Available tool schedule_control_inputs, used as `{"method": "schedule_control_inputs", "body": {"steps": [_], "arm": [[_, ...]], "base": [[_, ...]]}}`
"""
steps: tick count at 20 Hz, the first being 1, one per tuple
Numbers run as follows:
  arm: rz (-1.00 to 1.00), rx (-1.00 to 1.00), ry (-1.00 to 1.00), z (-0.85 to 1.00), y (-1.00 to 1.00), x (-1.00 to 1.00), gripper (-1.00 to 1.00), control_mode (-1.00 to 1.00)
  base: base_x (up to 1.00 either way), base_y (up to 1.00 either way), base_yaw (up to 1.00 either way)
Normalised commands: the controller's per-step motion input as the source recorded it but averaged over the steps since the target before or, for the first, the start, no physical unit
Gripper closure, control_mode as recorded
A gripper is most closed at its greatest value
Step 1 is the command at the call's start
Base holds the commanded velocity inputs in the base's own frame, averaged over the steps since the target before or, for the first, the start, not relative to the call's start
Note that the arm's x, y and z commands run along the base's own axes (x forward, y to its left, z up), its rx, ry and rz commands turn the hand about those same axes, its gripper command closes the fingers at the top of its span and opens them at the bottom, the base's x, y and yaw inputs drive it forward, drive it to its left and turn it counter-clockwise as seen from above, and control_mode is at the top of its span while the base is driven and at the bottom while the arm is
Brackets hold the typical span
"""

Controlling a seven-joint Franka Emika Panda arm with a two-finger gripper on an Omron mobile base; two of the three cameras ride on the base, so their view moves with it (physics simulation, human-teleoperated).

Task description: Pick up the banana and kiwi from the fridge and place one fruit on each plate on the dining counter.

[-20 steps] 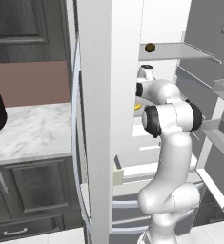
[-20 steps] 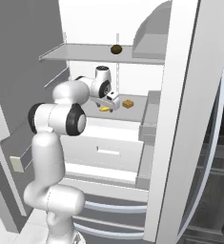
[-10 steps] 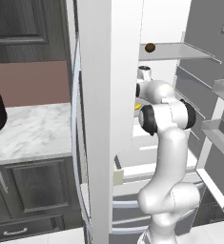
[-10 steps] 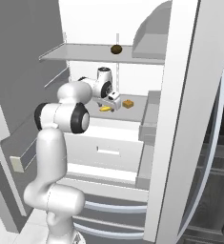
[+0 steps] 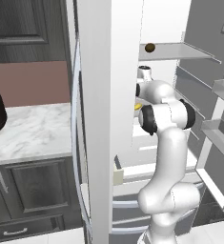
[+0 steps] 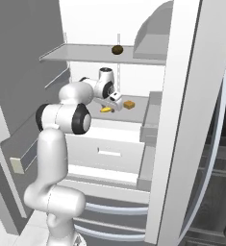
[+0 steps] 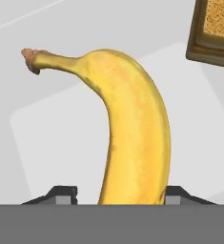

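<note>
The two-finger claw (image 7: 118,193) sits low over the pale grey fridge shelf (image 6: 138,106), its two dark tips (image 7: 61,194) apart on either side of the bright-yellow curved banana (image 7: 132,138); whether they press on the fruit cannot be told. In the hand view the banana's thick end lies between the tips and its brown-tipped stem curves away to the far left. From the right base view the claw (image 6: 112,104) reaches into the tall white fridge (image 6: 191,96) and the banana (image 6: 106,109) lies flat on the shelf right at it. Just to the right of the claw stands a small orange-tan cube (image 6: 129,104), apart from the banana. On the shelf above (image 6: 85,54), well apart from the claw, rests the small dark-brown egg-shaped kiwi (image 6: 117,49), which the left base view also shows (image 5: 150,47).
</note>
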Motion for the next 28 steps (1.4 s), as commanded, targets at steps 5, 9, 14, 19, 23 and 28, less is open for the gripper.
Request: {"method": "schedule_control_inputs", "body": {"steps": [5,9,14,19,23,28], "arm": [[-0.03,0.01,0.0,-0.15,0.0,-0.07,1.0,-1.0],[-0.13,0.01,-0.02,-0.11,0.0,-0.3,1.0,-1.0],[-0.14,0.04,-0.01,0.32,-0.01,-0.44,1.0,-1.0],[-0.15,0.04,0.0,0.39,-0.05,-0.6,1.0,-1.0],[-0.13,0.0,0.0,0.4,-0.04,-0.7,1.0,-1.0],[-0.09,0.0,0.0,0.67,-0.02,-0.71,1.0,-1.0]], "base": [[0.0,0.0,0.0],[0.0,0.0,0.0],[0.0,0.0,0.0],[0.0,0.0,0.0],[0.0,0.0,0.0],[0.0,0.0,0.0]]}}
